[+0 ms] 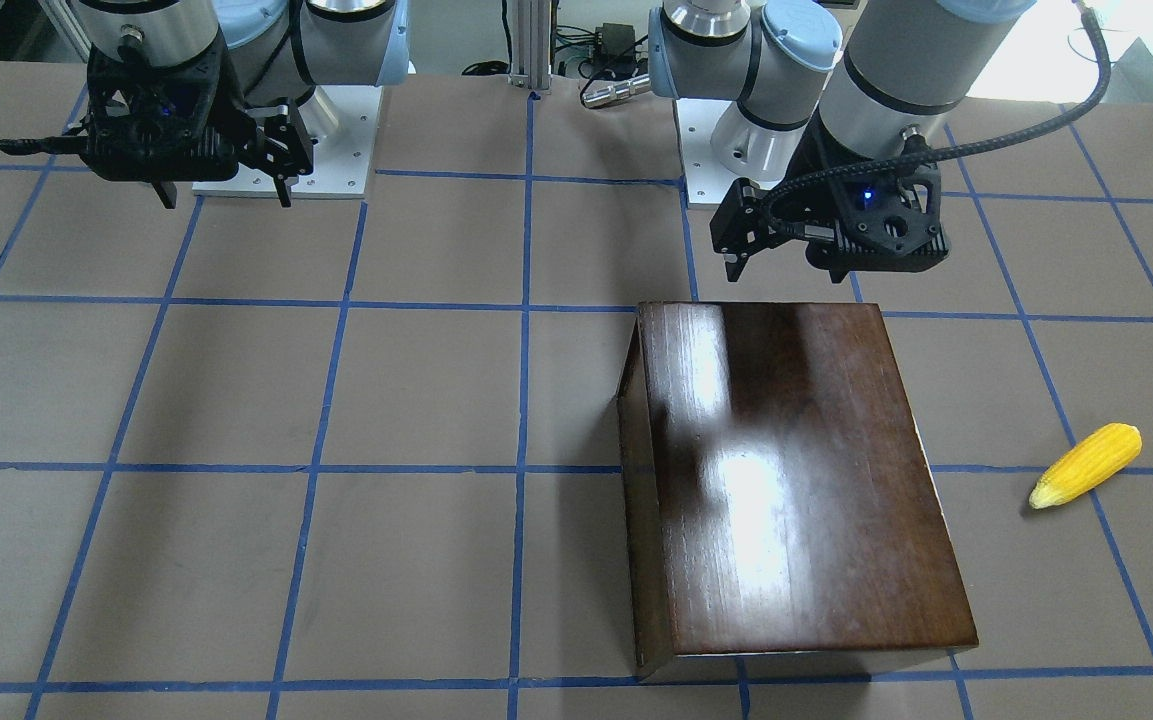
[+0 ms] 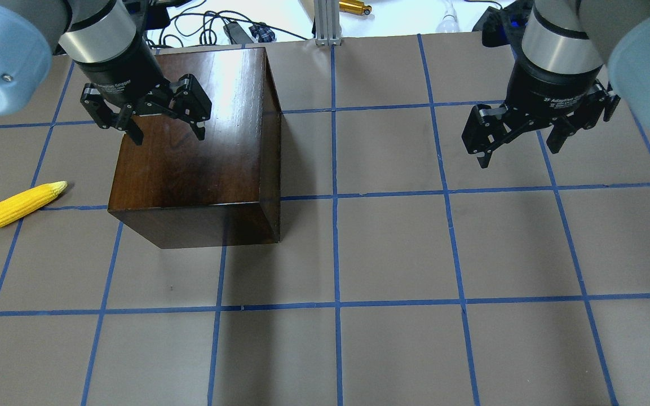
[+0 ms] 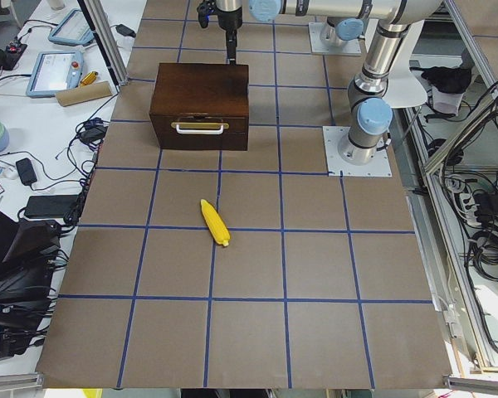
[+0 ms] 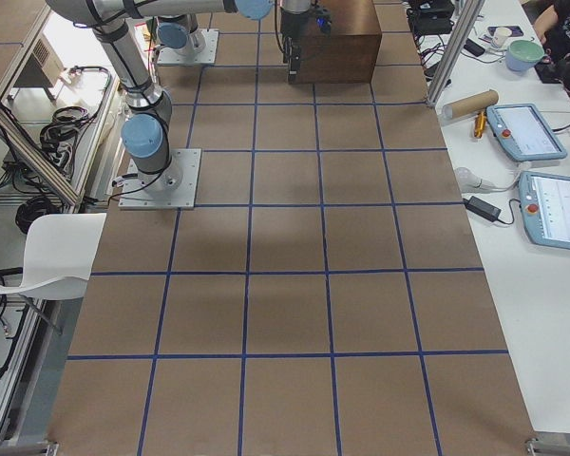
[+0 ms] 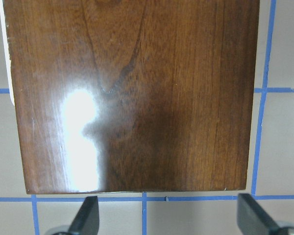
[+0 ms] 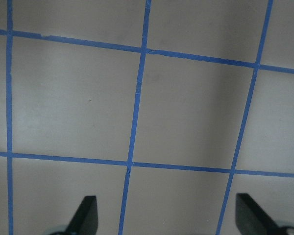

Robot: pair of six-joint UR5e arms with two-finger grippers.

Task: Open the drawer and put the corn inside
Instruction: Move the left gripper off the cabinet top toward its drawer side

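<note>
The dark brown cabinet (image 2: 189, 152) stands on the table's left half, but on the right in the front view (image 1: 786, 480). Its drawer (image 3: 201, 128) is closed; the front panel and metal pull show only in the exterior left view and face the corn. The yellow corn (image 2: 23, 204) lies on the table left of the cabinet, but right of it in the front view (image 1: 1086, 465) and in front of it in the exterior left view (image 3: 215, 222). My left gripper (image 2: 168, 136) is open and empty, hovering above the cabinet's robot-side top edge (image 5: 137, 188). My right gripper (image 2: 519, 155) is open and empty above bare table on the right.
The brown table (image 2: 392, 254) carries a blue tape grid. An aluminium post (image 2: 325, 22) and cables stand at the far edge. The operators' bench beyond holds tablets (image 4: 524, 130) and a cardboard tube (image 4: 470, 100). The arm bases (image 1: 286, 150) sit at the robot's side.
</note>
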